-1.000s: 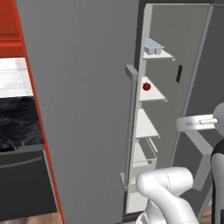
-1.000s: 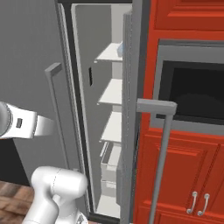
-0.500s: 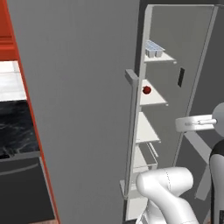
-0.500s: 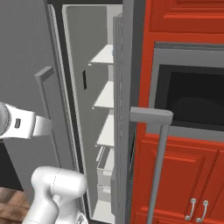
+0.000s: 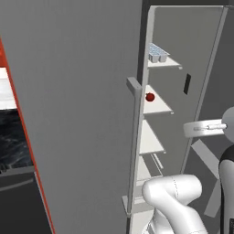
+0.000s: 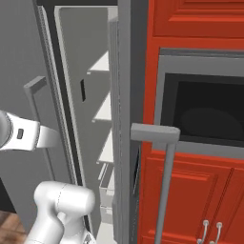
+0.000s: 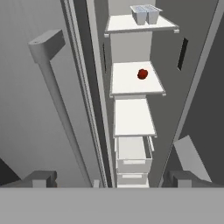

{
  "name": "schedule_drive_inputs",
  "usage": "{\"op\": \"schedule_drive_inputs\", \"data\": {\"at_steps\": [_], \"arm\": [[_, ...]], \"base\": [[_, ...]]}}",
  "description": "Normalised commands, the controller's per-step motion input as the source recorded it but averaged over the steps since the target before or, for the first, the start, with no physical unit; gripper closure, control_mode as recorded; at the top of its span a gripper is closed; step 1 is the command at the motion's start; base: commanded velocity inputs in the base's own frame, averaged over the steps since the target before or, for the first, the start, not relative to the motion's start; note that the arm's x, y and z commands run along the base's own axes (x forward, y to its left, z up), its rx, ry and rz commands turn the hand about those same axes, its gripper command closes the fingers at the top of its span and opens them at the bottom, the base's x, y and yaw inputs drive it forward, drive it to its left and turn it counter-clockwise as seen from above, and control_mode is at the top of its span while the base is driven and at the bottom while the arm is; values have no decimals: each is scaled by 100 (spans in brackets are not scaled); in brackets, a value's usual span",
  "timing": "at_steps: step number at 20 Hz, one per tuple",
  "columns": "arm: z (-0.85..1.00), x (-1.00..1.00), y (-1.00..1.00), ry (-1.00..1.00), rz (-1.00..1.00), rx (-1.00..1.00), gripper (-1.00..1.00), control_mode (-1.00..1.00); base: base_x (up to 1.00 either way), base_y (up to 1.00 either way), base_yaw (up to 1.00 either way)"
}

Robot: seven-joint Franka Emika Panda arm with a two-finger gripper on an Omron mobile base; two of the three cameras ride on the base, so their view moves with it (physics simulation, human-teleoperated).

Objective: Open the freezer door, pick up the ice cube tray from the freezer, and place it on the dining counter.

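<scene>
The freezer (image 5: 196,55) stands open, its white shelves (image 7: 133,118) stacked one above another. In the right base view the freezer door (image 6: 125,143) is swung out and seen edge-on, its long bar handle (image 6: 164,190) close to the camera. The ice cube tray (image 5: 157,52) (image 7: 145,13), pale blue-white, sits on the top shelf. My gripper (image 7: 111,179) is open with nothing between its fingertips (image 7: 41,178); it faces the shelves from a distance, at about the tray's height. The dining counter is out of view.
A second grey door (image 5: 82,114) with its own bar handle (image 7: 57,96) stands left of the freezer. A small red round thing (image 7: 142,74) lies on the second shelf, with drawers (image 7: 133,153) lower down. Red cabinets and a dark oven (image 6: 205,114) flank the right, a black marble worktop (image 5: 9,132) the left.
The whole picture has shifted and the fridge looks larger: the base has driven closer. The gripper stays open and the things on the shelves keep their places.
</scene>
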Motion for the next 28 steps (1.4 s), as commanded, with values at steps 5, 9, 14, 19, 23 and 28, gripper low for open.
{"op": "schedule_drive_inputs", "data": {"at_steps": [5, 9, 14, 19, 23, 28], "arm": [[0, 0, 0, 0, 0, 0, -100, 100], [0, 0, 0, 0, 0, 0, -100, 100], [0, 0, 0, 0, 0, 0, -100, 100], [0, 0, 0, 0, 0, 0, -100, 100], [0, 0, 0, 0, 0, 0, -100, 100], [0, 0, 0, 0, 0, 0, -100, 100]], "base": [[25, -29, -17], [35, -32, -22], [44, -35, -21], [65, -35, -6], [62, -24, 0], [64, -4, 0]]}}
